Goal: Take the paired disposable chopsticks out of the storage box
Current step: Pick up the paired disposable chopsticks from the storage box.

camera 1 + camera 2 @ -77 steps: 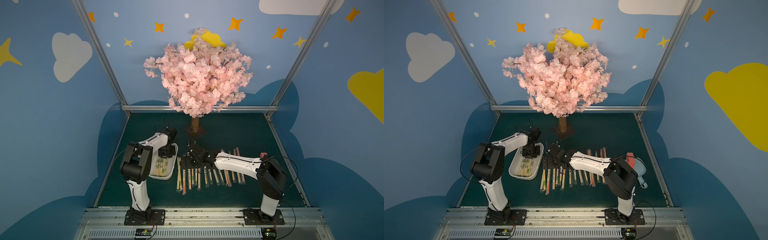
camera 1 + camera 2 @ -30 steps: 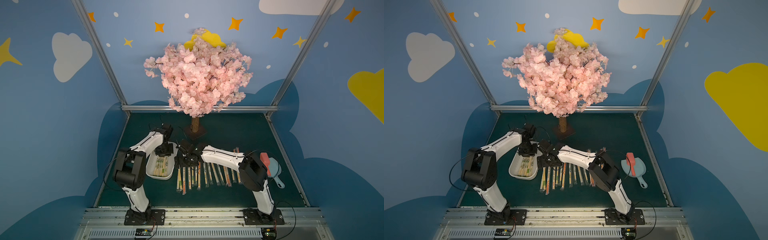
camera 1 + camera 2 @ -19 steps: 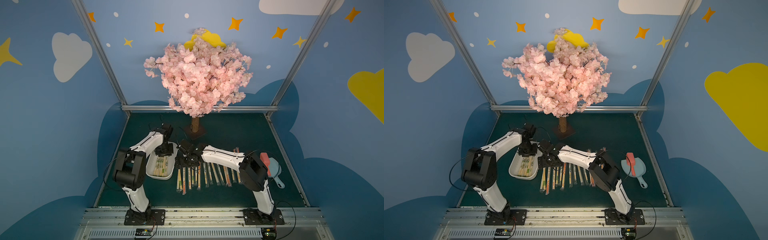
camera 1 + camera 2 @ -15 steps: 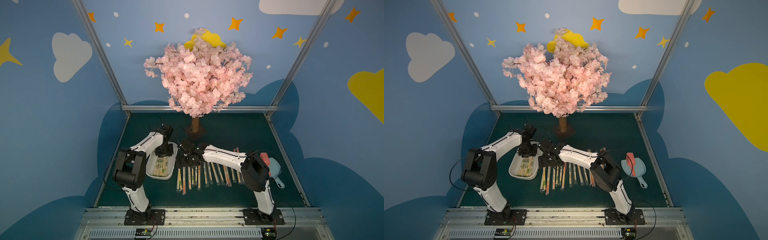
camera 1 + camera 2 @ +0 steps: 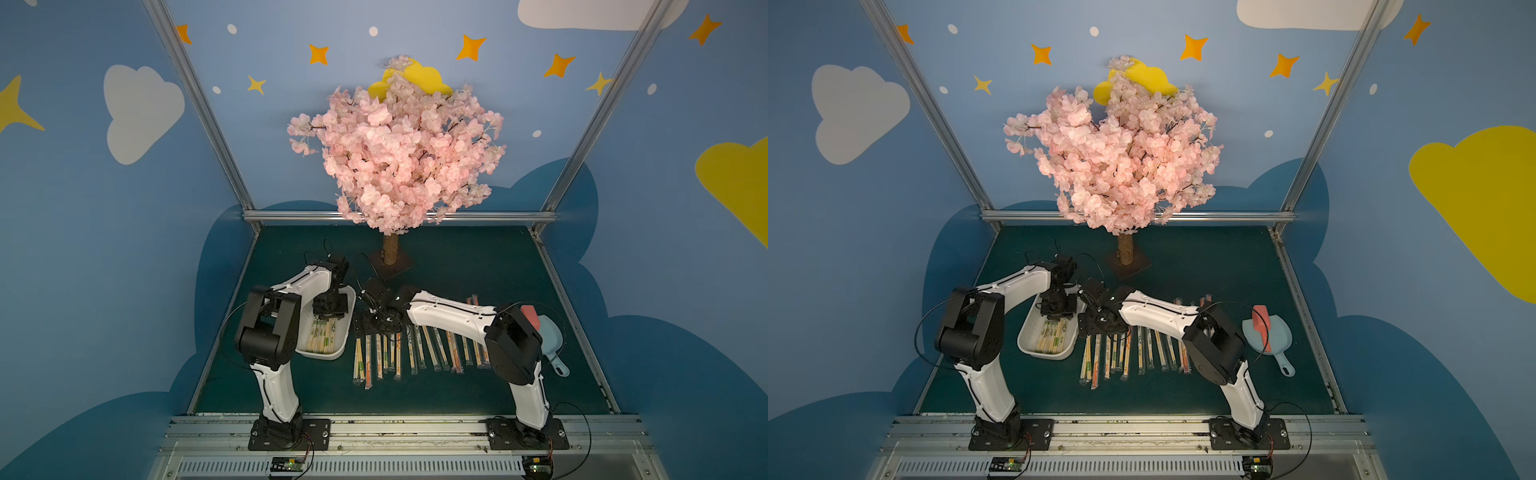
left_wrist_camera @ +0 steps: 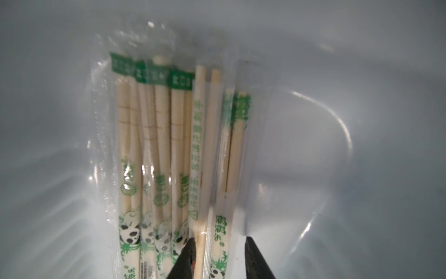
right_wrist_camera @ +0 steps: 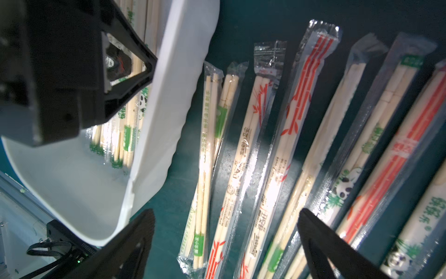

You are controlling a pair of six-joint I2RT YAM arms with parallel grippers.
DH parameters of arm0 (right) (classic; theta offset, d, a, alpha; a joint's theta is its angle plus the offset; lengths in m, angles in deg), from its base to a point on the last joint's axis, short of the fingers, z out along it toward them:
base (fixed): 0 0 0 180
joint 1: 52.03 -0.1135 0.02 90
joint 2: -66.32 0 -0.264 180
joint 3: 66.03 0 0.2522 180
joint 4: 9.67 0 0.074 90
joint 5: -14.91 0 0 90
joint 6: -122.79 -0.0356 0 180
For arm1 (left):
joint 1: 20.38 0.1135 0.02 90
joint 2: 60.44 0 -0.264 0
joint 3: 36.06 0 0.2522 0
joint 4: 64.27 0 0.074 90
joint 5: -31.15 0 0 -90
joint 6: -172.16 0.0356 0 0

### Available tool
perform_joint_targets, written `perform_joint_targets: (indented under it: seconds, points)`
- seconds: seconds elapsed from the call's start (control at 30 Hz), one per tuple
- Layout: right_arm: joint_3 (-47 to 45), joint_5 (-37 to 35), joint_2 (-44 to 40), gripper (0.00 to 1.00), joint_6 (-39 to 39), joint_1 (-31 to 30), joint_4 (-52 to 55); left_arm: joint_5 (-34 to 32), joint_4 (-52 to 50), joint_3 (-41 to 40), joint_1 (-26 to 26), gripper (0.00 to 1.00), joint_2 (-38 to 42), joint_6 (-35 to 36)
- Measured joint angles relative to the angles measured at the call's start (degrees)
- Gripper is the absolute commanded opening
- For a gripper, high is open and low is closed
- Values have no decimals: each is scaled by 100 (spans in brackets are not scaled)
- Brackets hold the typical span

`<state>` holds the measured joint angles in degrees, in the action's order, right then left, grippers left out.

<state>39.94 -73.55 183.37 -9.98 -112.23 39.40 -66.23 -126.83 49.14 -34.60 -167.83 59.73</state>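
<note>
The white storage box (image 5: 332, 355) (image 5: 1046, 353) sits left of centre, with several paired disposable chopsticks (image 5: 322, 336) (image 6: 149, 145) lying in it in clear, green-printed sleeves. My left gripper (image 5: 330, 305) (image 6: 220, 239) is down inside the box at its far end, open. Its fingers straddle the two outermost pairs, and a thin gap shows at one finger. My right gripper (image 5: 376, 328) (image 7: 225, 212) hovers wide open just right of the box wall (image 7: 173, 84). It holds nothing and is above the row of sleeved pairs (image 5: 415, 349) (image 7: 265, 145) on the green mat.
A pink blossom tree (image 5: 390, 249) stands on a dark base behind the grippers. A light-blue scoop (image 5: 548, 336) with a red brush lies at the right, beyond the row. The two wrists are close together at the box's far right corner.
Since the earliest frames my right gripper has shifted left to the box's edge, uncovering the scoop, and my left arm has shifted slightly left over the box. Over the last half second the right is nearly still, but the left has moved a little to the right.
</note>
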Motion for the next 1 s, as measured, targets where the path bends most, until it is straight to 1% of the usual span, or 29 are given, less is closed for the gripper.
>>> perform_joint_targets:
  seconds: [0.37,0.47,0.53,0.7,1.0]
  points:
    - [0,4,0,96,-2,0,-39,-286,-221,129,-186,32,-243,-28]
    - [0,4,0,96,-2,0,-39,-317,-269,149,-205,25,-262,-44]
    - [0,4,0,96,-2,0,-42,-341,-302,160,-221,17,-286,-44]
    - [-2,7,0,96,-2,0,-44,-426,-332,164,-247,11,-297,-44]
    - [-2,7,0,96,-2,0,-48,-446,-385,199,-251,12,-271,-39]
